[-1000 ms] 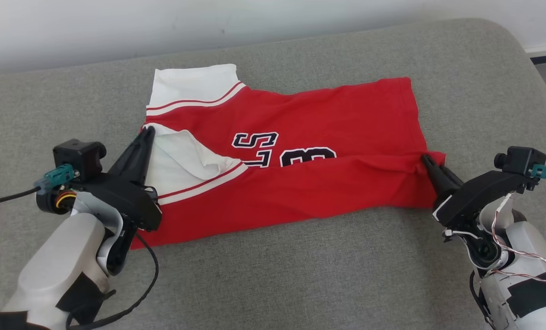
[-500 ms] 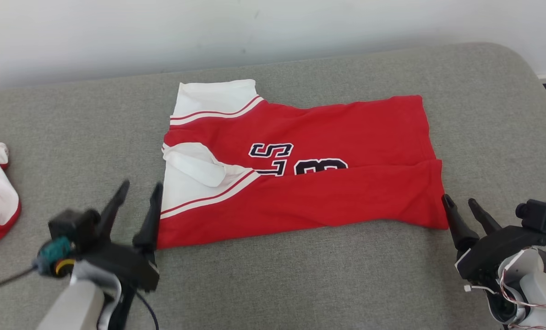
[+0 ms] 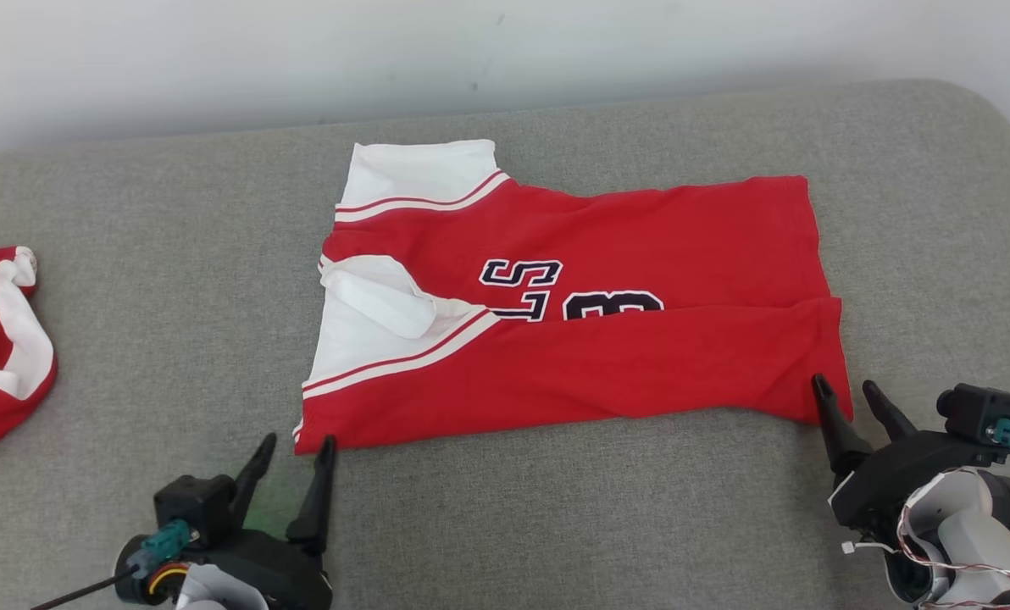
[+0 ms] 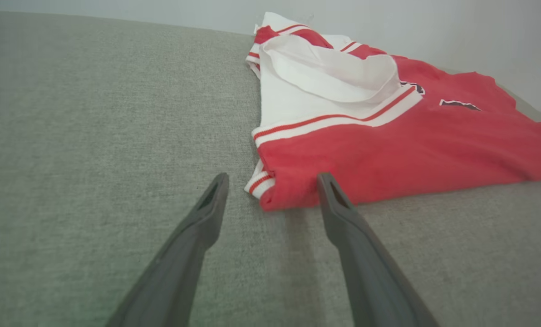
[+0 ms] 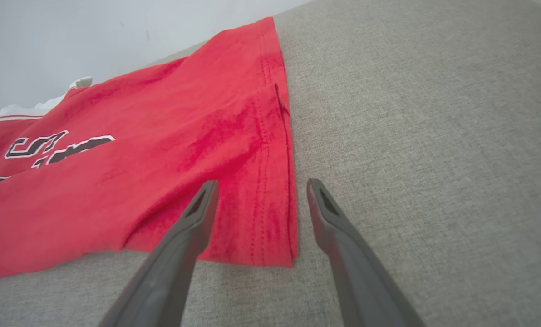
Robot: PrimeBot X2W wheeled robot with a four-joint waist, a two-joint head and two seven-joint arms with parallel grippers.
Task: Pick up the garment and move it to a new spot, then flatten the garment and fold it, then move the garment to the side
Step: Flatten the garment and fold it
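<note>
The garment (image 3: 590, 339) is a red jersey with white sleeves and dark lettering, lying folded lengthwise on the grey cushion (image 3: 556, 525). My left gripper (image 3: 295, 449) stands open just in front of its near left corner, with that corner (image 4: 270, 190) between the fingertips in the left wrist view. My right gripper (image 3: 848, 391) is open at the near right corner, and the red hem (image 5: 270, 218) lies between its fingers in the right wrist view. Neither holds any cloth.
A second red and white garment (image 3: 1, 339) lies bunched at the cushion's left edge. A pale wall (image 3: 471, 51) runs behind the cushion. Bare grey cushion stretches in front of the jersey and to its right.
Both grippers have let go of the jersey, opened and drawn back toward me to its near corners. The near edge now lies folded over. The head camera has shifted too.
</note>
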